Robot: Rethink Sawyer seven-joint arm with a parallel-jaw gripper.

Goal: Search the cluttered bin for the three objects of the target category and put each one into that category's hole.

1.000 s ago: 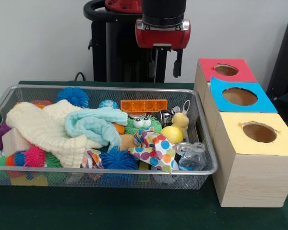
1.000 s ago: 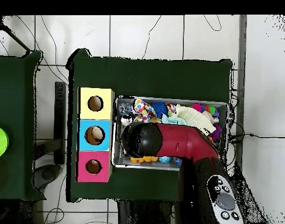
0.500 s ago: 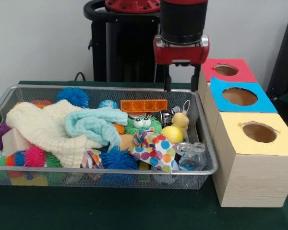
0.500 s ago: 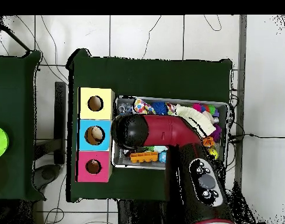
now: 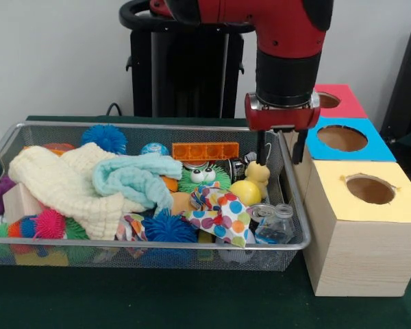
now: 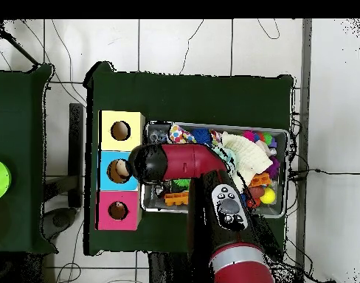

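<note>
The small pale-yellow rubber duck figure (image 5: pixel 258 173) stands at the three o'clock end of the silver wire-mesh bin (image 5: pixel 123 257), probably light, slick and squashy, best pinched across its body. The empty pincer (image 5: pixel 281 149), prongs apart, hangs just above it at the bin's edge. Overhead, the red arm (image 6: pixel 184 162) hides the duck.

The front view looks down at a slant from across the table (image 5: pixel 123 301) toward the robot's pedestal (image 5: pixel 185 68), close on the basket (image 5: pixel 151 243) and boxes (image 5: pixel 359 226). The overhead view looks straight down from high up, taking in the whole table (image 6: pixel 190 92); both share basket (image 6: pixel 216 208) and boxes (image 6: pixel 121 171).
</note>
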